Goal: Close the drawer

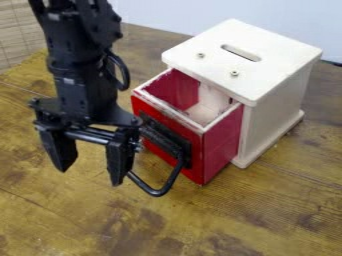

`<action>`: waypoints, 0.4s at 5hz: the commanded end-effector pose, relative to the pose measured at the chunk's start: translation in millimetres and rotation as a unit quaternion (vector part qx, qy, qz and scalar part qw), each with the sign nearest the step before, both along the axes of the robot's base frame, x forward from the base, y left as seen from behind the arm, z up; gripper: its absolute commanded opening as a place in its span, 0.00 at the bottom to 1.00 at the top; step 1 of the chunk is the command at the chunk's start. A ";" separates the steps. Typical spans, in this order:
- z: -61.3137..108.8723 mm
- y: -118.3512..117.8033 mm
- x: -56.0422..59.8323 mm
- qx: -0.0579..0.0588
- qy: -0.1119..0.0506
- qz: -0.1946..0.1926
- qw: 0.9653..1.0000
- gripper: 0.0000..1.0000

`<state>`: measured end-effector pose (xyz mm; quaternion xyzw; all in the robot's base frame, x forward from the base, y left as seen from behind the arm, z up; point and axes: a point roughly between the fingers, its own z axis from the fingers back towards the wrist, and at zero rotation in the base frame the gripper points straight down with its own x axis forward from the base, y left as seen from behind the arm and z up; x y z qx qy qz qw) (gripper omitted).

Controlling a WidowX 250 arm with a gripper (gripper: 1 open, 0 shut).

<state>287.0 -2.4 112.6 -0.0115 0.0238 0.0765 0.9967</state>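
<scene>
Two pincer [88, 160] fingers wide apart, empty

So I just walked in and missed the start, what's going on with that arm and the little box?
A single robot arm is working at a wooden table. Its gripper hangs open just left of the red drawer, holding nothing. The drawer is pulled well out of the white housing, with its black wire handle sticking out toward the gripper. The drawer has not yet been pushed in.
</scene>
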 end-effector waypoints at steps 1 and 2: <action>10.0 -11.6 -0.7 -0.002 -0.018 -0.007 1.000 1.00; 12.0 -22.2 -4.5 -0.007 -0.015 -0.022 1.000 1.00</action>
